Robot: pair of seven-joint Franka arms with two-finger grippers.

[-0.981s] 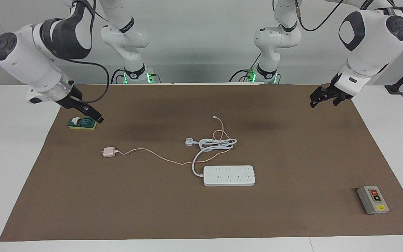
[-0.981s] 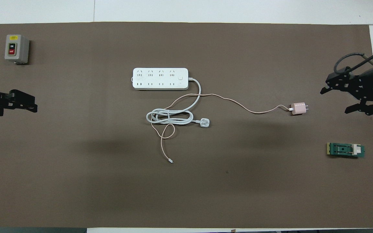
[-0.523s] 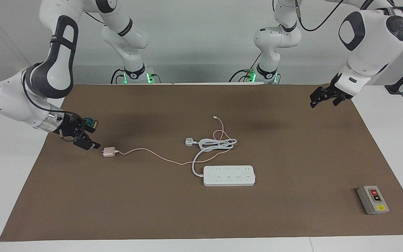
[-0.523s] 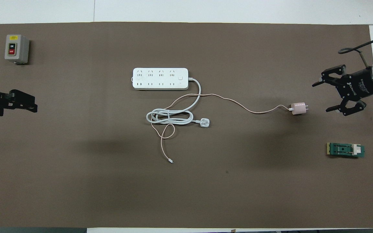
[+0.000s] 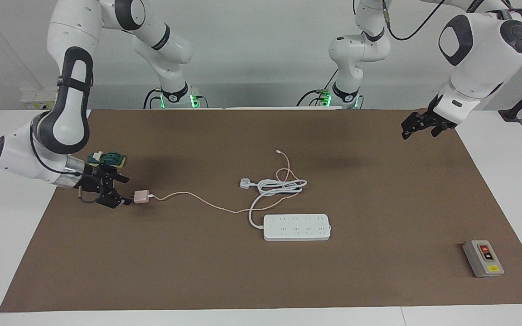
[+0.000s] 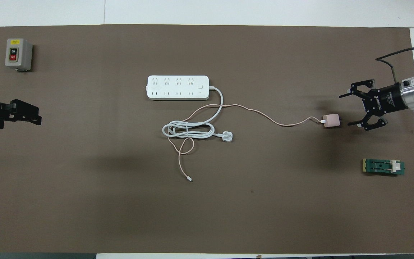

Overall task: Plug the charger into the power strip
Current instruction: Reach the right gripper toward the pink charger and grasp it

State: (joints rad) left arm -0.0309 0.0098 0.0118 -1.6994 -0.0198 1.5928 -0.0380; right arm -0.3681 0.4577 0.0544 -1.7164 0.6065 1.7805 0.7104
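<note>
The pale-pink charger (image 5: pixel 141 196) (image 6: pixel 331 120) lies on the brown mat toward the right arm's end of the table. Its thin pink cable (image 5: pixel 197 199) runs to the middle. My right gripper (image 5: pixel 123 192) (image 6: pixel 346 110) is open and low over the mat at the charger's prong end. One fingertip (image 6: pixel 350 123) is right beside the cube, and I cannot tell whether it touches. The white power strip (image 5: pixel 296 227) (image 6: pixel 177 87) lies flat mid-table, sockets up. My left gripper (image 5: pixel 408 129) (image 6: pixel 36 116) waits open over the mat's edge at its own end, holding nothing.
A white three-pin plug (image 5: pixel 245 183) (image 6: pixel 227 136) with coiled thick cord lies nearer the robots than the strip. A small green part (image 5: pixel 109 158) (image 6: pixel 383 167) sits close to the right gripper. A grey button box (image 5: pixel 483 258) (image 6: pixel 18 54) stands toward the left arm's end.
The right arm swung down to the charger's prong end, its open gripper now level with the charger. The left arm has not moved.
</note>
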